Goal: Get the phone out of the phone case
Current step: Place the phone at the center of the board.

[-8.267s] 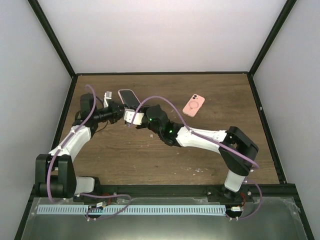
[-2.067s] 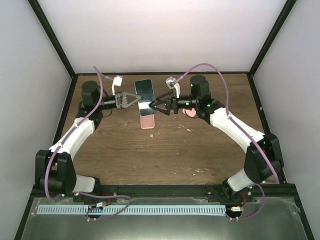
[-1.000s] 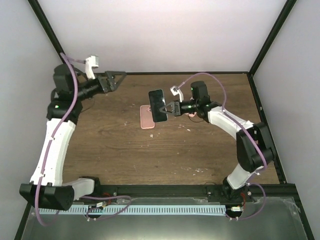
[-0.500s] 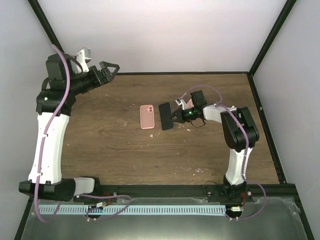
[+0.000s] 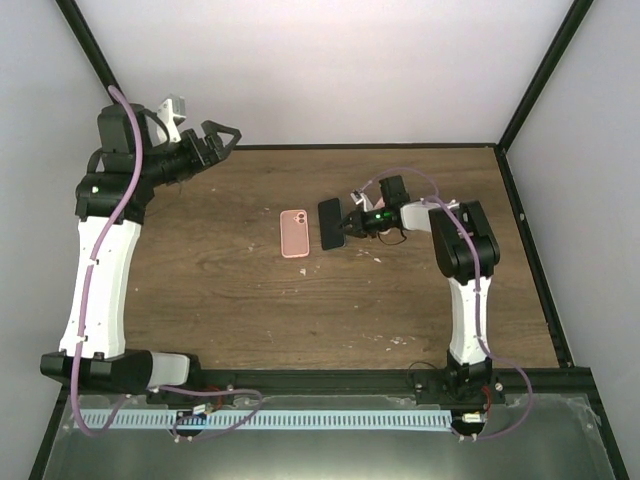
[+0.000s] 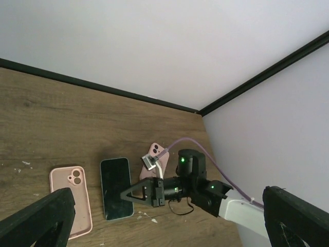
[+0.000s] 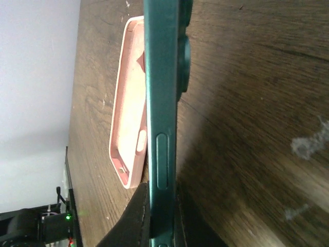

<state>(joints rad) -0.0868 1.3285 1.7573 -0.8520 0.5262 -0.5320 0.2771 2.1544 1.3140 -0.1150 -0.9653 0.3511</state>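
Pink case (image 5: 294, 233) is lying flat on the wooden table (image 5: 230, 300), about in the middle, and the phone (image 5: 331, 223) is already out of it. The dark phone sits just right of the case, parallel to it with a thin gap between them, screen up in the left wrist view. The right gripper (image 5: 346, 226) reaches in low from the right, and its fingers are pinched tight on the phone's right edge. From the right wrist cam you get the phone's thin green side with its buttons, and the case right next to it. Honestly can't tell if the phone is resting on the wood or just barely off it. The left gripper (image 5: 215, 140) is raised up high at the far left, fingers spread wide apart. A second pink case (image 6: 153, 153) shows behind the right gripper, on the far side.
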